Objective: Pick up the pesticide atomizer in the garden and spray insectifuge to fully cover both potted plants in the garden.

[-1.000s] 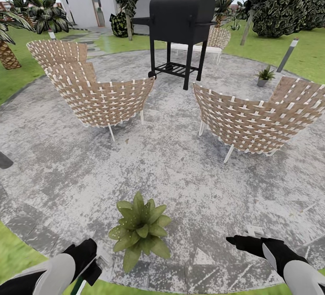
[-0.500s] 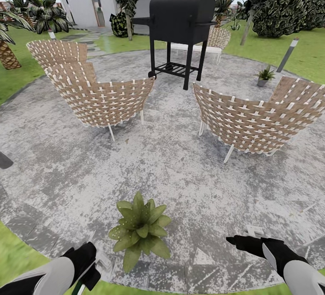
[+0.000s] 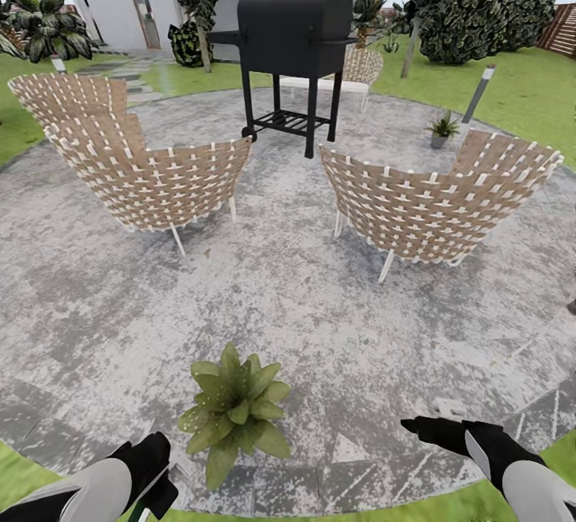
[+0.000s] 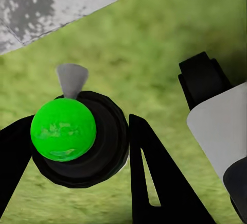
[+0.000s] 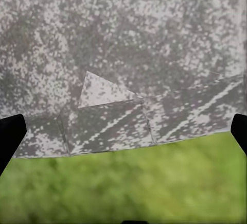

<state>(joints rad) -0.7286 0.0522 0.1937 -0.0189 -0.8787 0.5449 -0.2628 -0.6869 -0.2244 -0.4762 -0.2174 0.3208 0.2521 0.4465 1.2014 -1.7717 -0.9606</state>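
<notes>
Between my left gripper's (image 4: 77,147) dark fingers sits the pesticide atomizer (image 4: 105,152), seen end-on: a round dark head with a bright green dot and a small grey nozzle tip, over grass. In the head view that gripper (image 3: 156,474) is low at the left, just left of the near potted plant (image 3: 232,414), a rosette of light-green leaves on the patio edge. The other potted plant (image 3: 441,128) stands far off at the patio's right rear. My right gripper (image 3: 418,426) hangs open over the paving edge (image 5: 123,131), to the right of the near plant.
Several woven chairs (image 3: 152,178) (image 3: 428,202) and a black grill (image 3: 292,34) stand on the round grey patio (image 3: 280,298). A grey bollard lamp (image 3: 478,93) rises beside the far plant. Lawn, trees and a white house lie beyond.
The whole head view has shifted, chairs and plants sliding left and the near plant lower, so the camera moved. My left gripper sank slightly; the right kept its place.
</notes>
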